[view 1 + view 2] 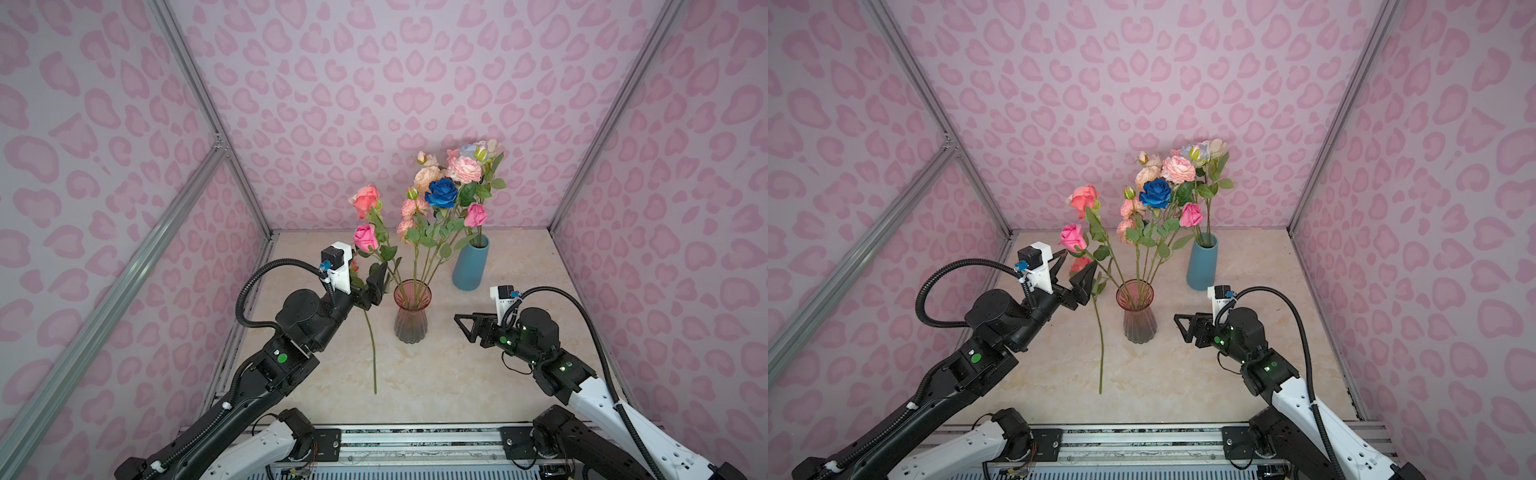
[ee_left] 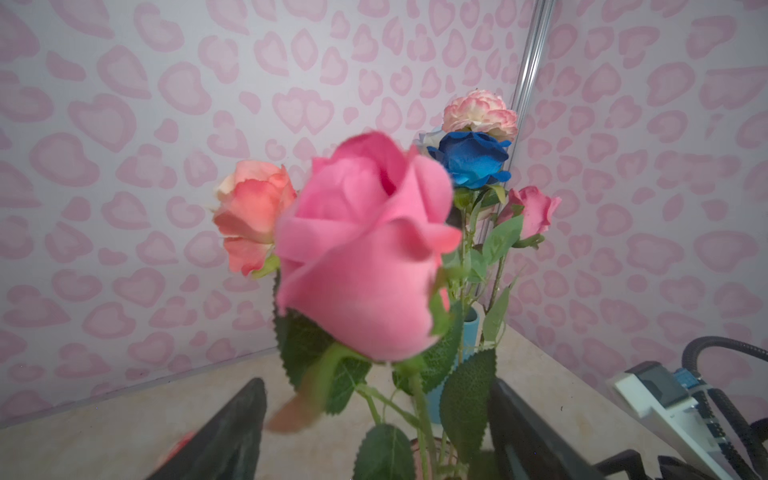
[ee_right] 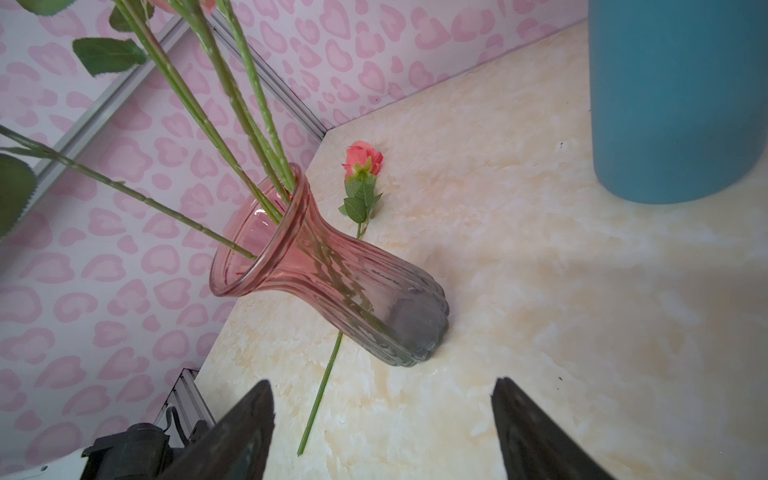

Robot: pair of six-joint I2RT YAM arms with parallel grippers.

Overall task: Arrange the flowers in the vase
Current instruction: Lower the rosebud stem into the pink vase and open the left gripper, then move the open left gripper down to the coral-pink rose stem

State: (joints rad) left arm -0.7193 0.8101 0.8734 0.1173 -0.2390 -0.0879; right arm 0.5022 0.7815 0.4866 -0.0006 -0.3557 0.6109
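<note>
Our left tool (image 1: 1079,262) is wide open around the pink rose's (image 1: 365,237) stem and grips nothing. A coral rose (image 3: 363,158) lies on the bench (image 1: 457,382) just left of the glass vase (image 1: 411,316), which holds many flowers (image 1: 441,193). More stand in the blue vase (image 1: 469,266). Our right tool (image 1: 462,328) is open and empty.

Beige marbled tabletop (image 1: 436,374) open at six o'clock of ribbed pink glass vase (image 1: 410,320); green-stemmed coral rose (image 1: 371,345) lies at nine.

Glass vase (image 3: 332,270) glossy, ribbed; blue vase (image 1: 471,266) matt; tabletop (image 1: 436,374) smooth, marbled; flowers (image 2: 361,249) cloth-like, matt.
</note>
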